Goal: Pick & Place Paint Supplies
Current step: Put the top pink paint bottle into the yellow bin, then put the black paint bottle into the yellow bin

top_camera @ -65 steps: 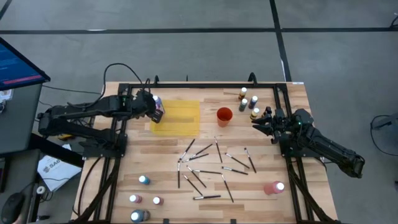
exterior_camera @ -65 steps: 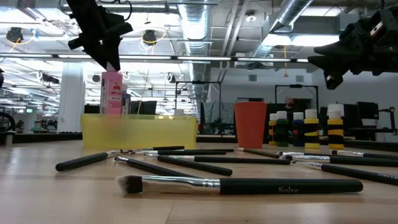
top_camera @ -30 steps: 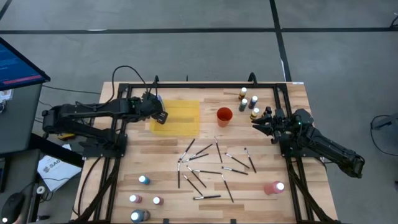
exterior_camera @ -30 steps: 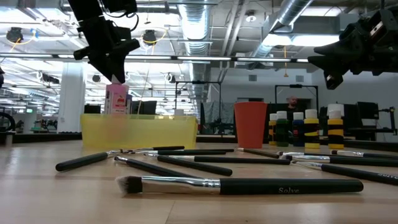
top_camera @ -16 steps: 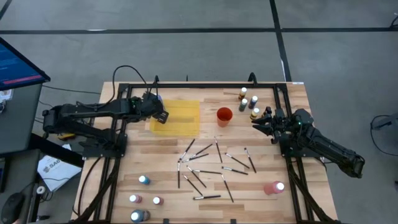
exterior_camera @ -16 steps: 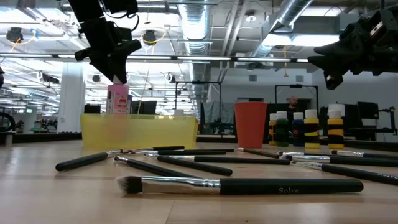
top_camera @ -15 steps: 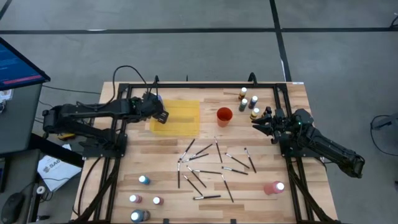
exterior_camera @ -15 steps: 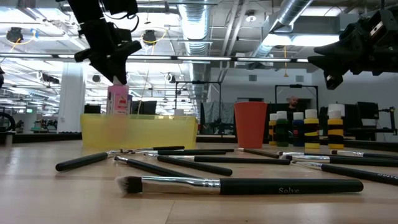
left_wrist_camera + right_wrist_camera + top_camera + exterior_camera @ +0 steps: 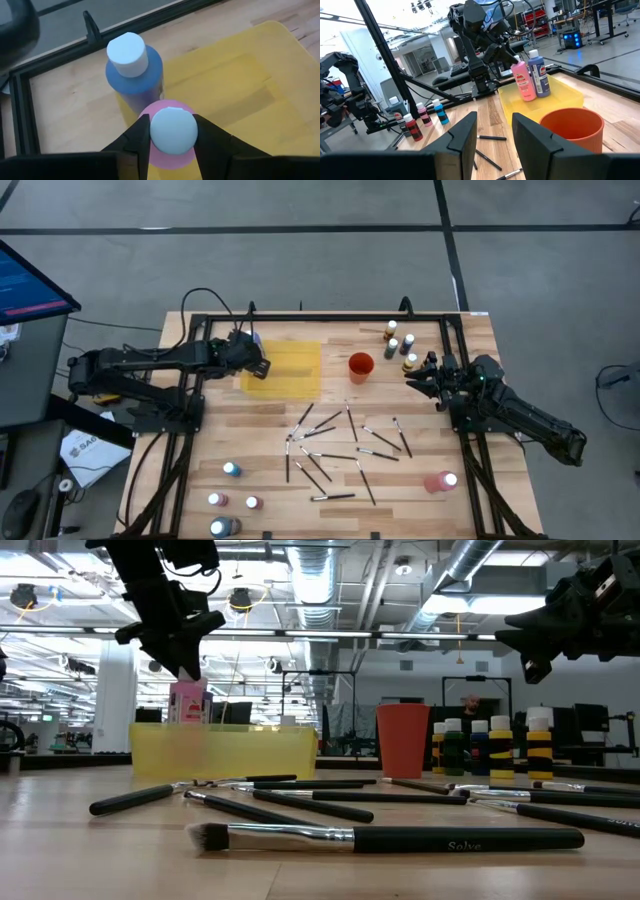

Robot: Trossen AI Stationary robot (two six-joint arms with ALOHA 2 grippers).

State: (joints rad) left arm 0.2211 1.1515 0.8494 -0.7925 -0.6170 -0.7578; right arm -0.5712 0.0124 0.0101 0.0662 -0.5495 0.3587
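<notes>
My left gripper [image 9: 258, 366] is shut on a pink paint bottle [image 9: 187, 705] at the left end of the yellow tray [image 9: 295, 370]. A blue bottle [image 9: 135, 75] stands in the tray right beside it. Several thin dark brushes [image 9: 330, 445] lie scattered on the middle of the table. More bottles stand at the far right [image 9: 400, 345] and the near left [image 9: 230, 500], and one bottle stands upright at the near right [image 9: 440, 481]. My right gripper [image 9: 415, 375] hangs open and empty above the table near the far-right bottles. My left gripper pinches the pink bottle's pale round cap [image 9: 172, 134] between its two fingers, one on each side. The fingers come slanting down from the table's left. The bottle [image 9: 522, 80] hangs tilted below them with its base down in the tray; whether it rests there I cannot tell.
An orange-red cup [image 9: 360, 366] stands just right of the tray. A black frame rail [image 9: 300, 317] runs along the table's far side and down both sides. Bare wood lies between the tray and the brushes.
My left gripper has carried the pink bottle down toward the tray floor beside the blue bottle, keeping its hold on the cap; most of the drop came earlier, with only a small sinking in the last second. My right gripper has kept still.
</notes>
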